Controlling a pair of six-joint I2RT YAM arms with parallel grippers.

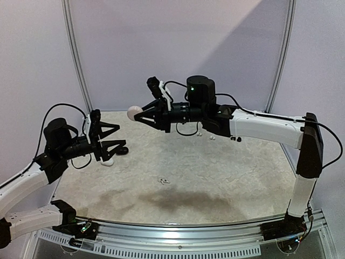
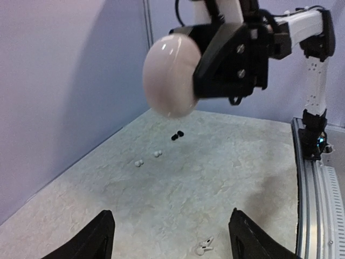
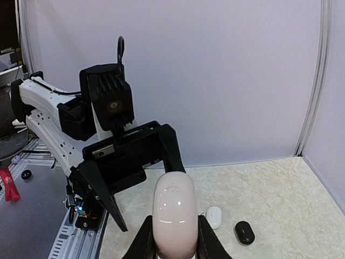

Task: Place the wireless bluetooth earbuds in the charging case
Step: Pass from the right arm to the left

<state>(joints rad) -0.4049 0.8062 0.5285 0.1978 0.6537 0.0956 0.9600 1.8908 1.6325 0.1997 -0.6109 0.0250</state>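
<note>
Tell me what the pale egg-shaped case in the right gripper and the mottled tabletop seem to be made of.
The pale egg-shaped case, held by the right gripper, looks like glossy moulded plastic: sharp highlights on a smooth shell. The mottled tabletop looks like matte stone-patterned laminate or sheet: beige veining, no glare; uncertain.

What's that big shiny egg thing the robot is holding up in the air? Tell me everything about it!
It is a charging case, smooth and rounded like a pebble, pale pinkish white and glossy, and it looks like plastic. It looks shut, with no lid standing open. The right gripper holds it up in the air, well above the table, with its rounded end poking out past the gripper's tips. Two black fingers squeeze its sides. Nothing else touches it.
</note>
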